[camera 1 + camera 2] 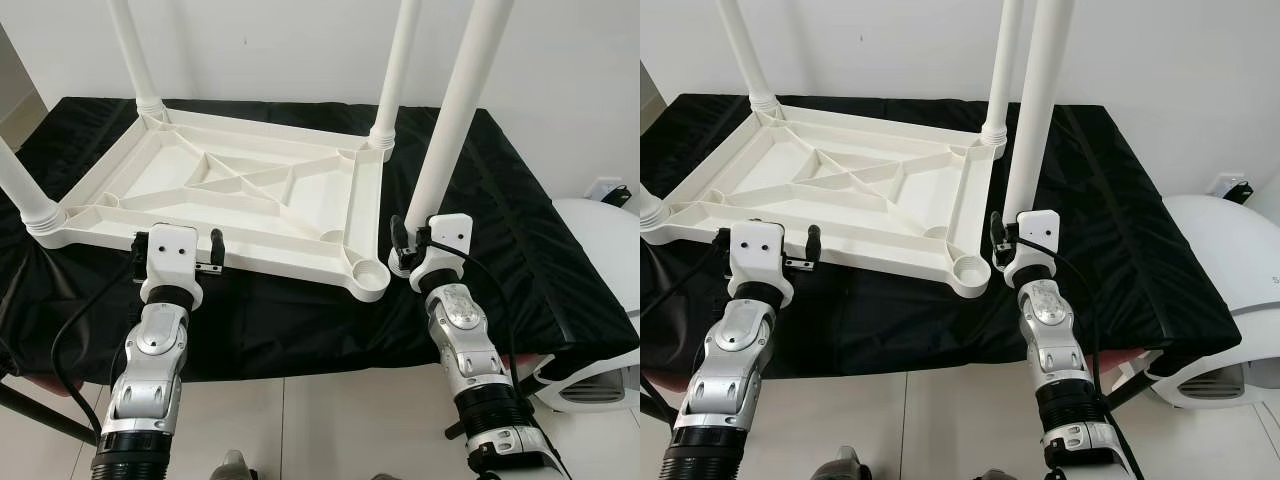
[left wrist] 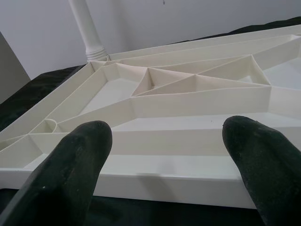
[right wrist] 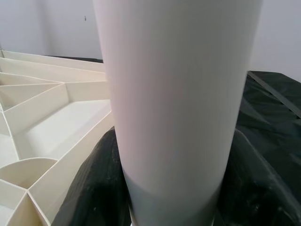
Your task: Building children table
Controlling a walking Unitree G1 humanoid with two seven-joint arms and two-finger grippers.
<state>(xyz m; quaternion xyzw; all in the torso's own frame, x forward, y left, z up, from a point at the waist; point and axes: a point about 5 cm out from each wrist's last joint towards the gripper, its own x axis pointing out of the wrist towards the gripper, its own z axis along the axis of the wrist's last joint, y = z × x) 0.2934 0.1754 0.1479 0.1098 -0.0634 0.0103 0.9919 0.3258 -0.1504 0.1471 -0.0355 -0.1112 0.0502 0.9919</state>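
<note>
Upturned tabletop (image 1: 250, 190) lies on black cloth (image 1: 520, 220). Right gripper (image 1: 412, 245) clamps loose leg (image 1: 455, 110), top cropped, beside empty socket (image 1: 368, 272). Left gripper (image 1: 175, 250) spread at tabletop's near rim.

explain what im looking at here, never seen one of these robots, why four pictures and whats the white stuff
It is a humanoid robot with two silver arms, each ending in two black fingers. The two wide pictures come from cameras in its head, looking down. The two close ones come from cameras on its wrists.

On the black cloth lies a white plastic tabletop, upside down, ribs showing. Three legs already stand in its corners. The near right corner socket is empty.

The right gripper holds the fourth leg upright beside that socket, fingers on either side of it. The left gripper sits open at the tabletop's near edge, not gripping it.
</note>
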